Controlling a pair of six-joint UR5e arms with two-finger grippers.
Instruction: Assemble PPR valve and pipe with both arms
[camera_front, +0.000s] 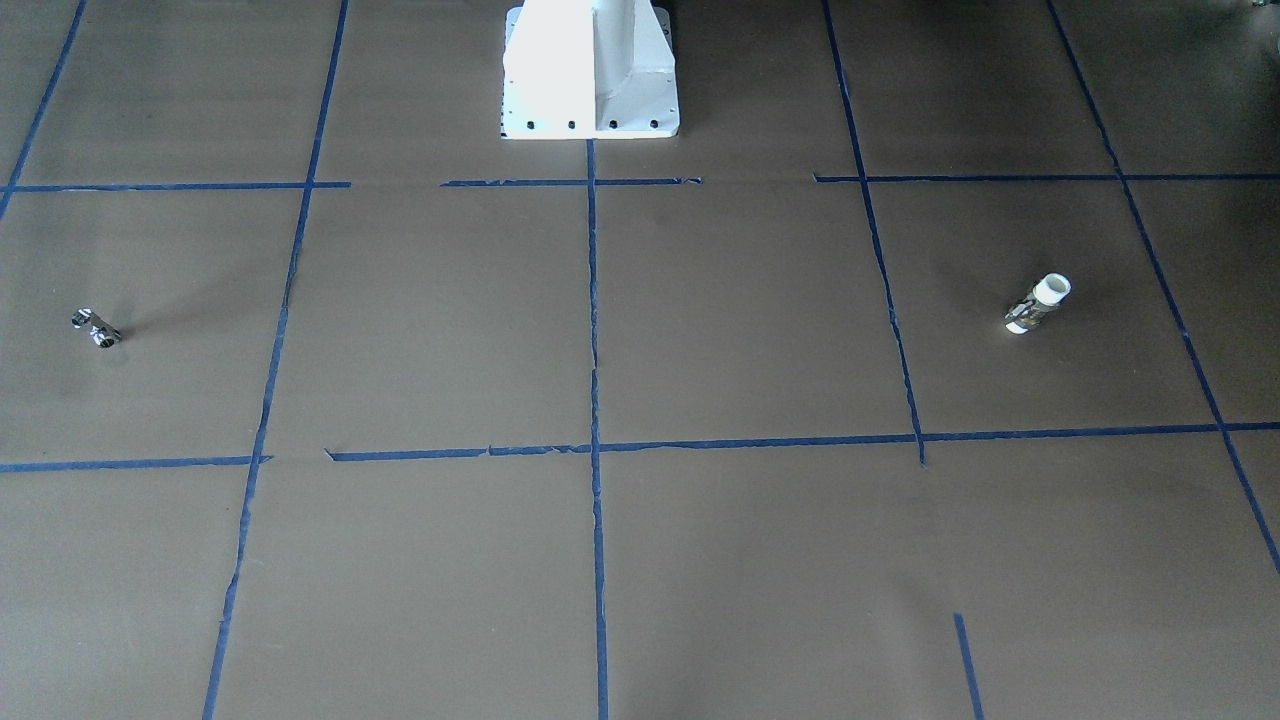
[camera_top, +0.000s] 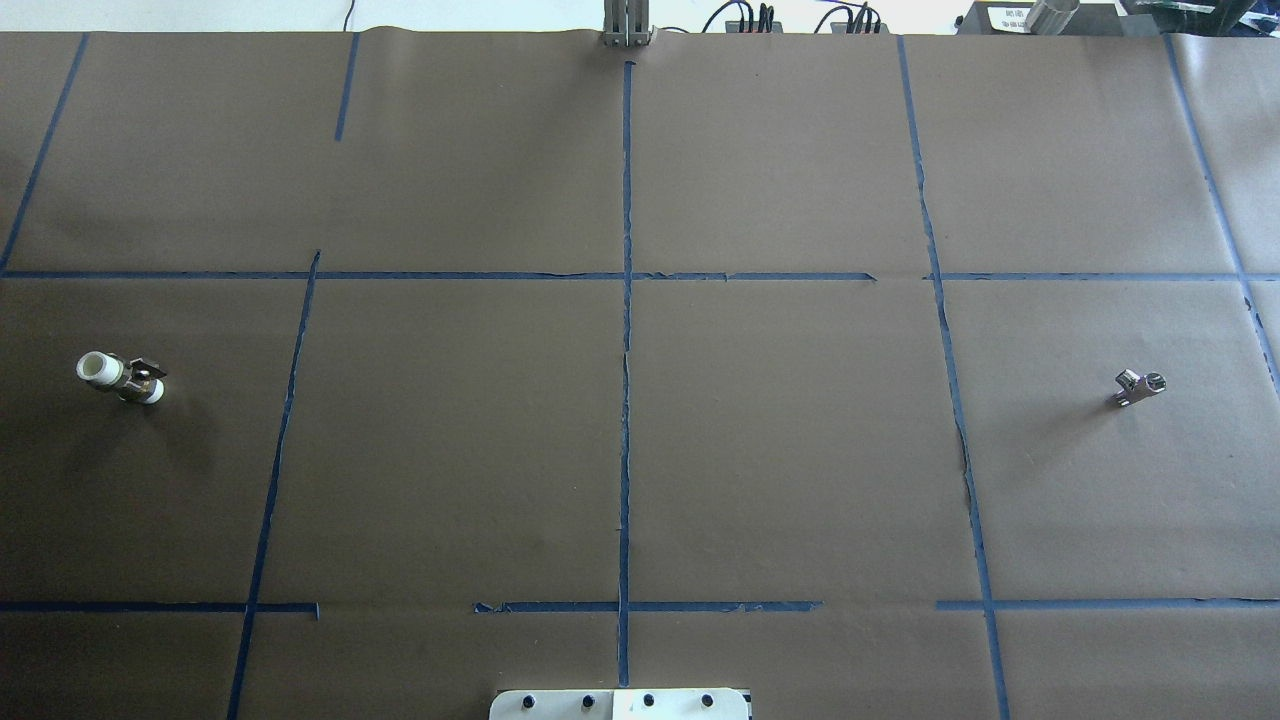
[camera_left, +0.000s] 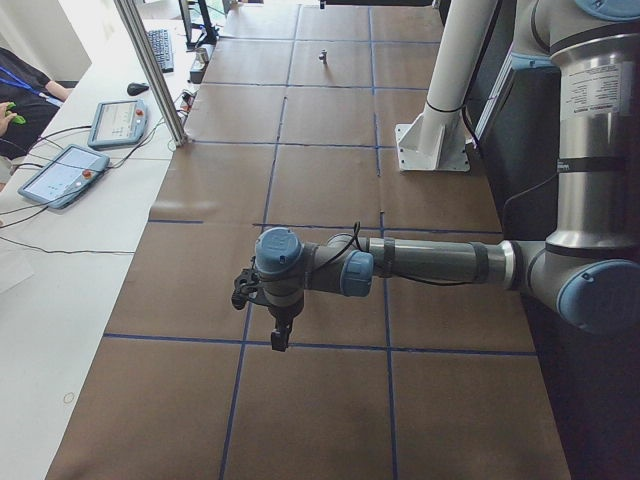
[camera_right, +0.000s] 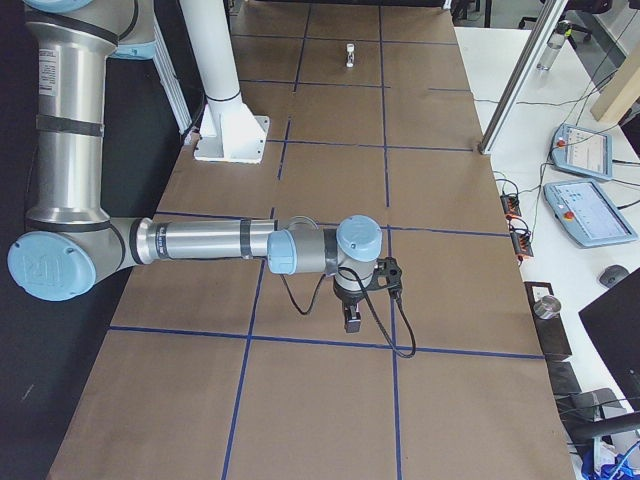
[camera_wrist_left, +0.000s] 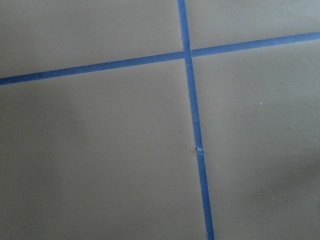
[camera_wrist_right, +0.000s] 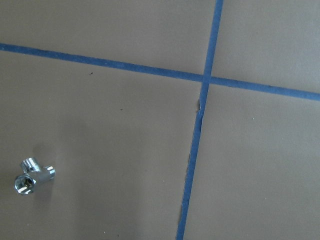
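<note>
The PPR valve (camera_top: 121, 377), with white ends and a brass middle, lies on the brown paper at the table's left side; it also shows in the front-facing view (camera_front: 1037, 304) and far off in the exterior right view (camera_right: 350, 54). The chrome pipe (camera_top: 1139, 387) lies at the table's right side; it also shows in the front-facing view (camera_front: 96, 328), the right wrist view (camera_wrist_right: 34, 176) and far off in the exterior left view (camera_left: 323, 55). The left gripper (camera_left: 279, 338) and the right gripper (camera_right: 352, 320) point down above the table. They show only in the side views, so I cannot tell whether they are open or shut.
The white pedestal base (camera_front: 590, 70) stands at the table's robot side. Blue tape lines (camera_top: 626, 400) form a grid on the brown paper. Teach pendants (camera_left: 70, 170) and an aluminium post (camera_left: 150, 70) stand on the operators' side. A person sits at the exterior left view's edge.
</note>
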